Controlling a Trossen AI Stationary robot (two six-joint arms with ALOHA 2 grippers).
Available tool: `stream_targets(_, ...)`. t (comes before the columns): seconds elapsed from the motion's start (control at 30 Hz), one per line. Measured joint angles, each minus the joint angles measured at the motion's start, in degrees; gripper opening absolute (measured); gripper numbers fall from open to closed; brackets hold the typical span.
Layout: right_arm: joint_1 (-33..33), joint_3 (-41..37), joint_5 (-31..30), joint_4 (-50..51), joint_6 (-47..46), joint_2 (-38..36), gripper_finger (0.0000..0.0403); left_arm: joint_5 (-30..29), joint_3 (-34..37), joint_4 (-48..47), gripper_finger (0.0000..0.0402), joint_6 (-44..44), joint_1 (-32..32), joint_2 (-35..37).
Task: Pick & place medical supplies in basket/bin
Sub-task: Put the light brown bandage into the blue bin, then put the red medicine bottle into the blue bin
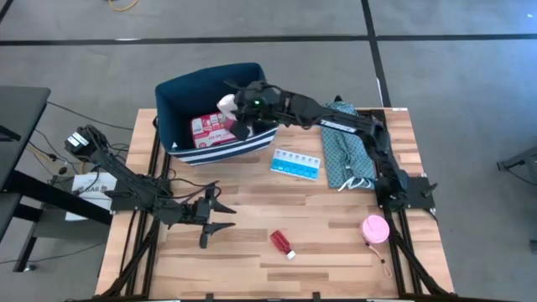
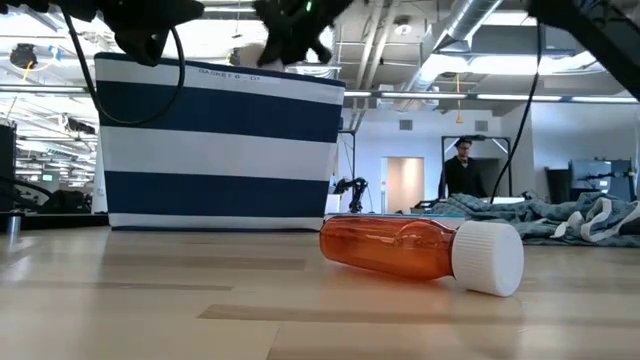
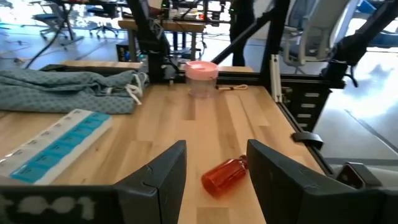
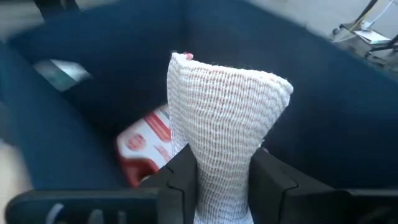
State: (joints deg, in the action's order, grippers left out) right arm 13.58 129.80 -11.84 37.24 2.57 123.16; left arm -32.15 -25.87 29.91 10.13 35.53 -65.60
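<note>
Grey floor [image 1: 268, 75] with dark seam lines around the light wood-plank tabletop [image 1: 252, 218]. A black desk [image 1: 21, 134] sits beyond the left pincer's side. Exposed silver ceiling ducts [image 2: 470, 30], strip lights, a white wall with doorway [image 2: 405, 185], a person [image 2: 460, 170] standing far behind.

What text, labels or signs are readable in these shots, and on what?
"BASKET B...": small print on the bin along its white top band, only partly legible.
First-aid case inside the bin: white markings, too small to read.
Pill organizer: lid marks blurred, unreadable.
Bottle: no label visible.
</note>
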Motion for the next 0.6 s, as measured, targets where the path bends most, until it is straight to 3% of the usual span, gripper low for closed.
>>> stream_targets(0.2,0.46,0.0,0.33,-1.41,6.63,5.15,0.0152,1.77,0.0,-0.02,0.0157,0.02,0.0,0.0)
stream_targets(0.4,0.14,0.04,-0.28,-9.68,9.92,5.46,0.022,1.7,0.0,-0.65,0.0157,0.02,-0.05,0.0)
stream_targets(0.6,-0.13,4.96,-0.27,-9.35,9.94,5.4,0.0244,1.63,0.0,-0.59,0.0157,-1.92,-0.44,0.0)
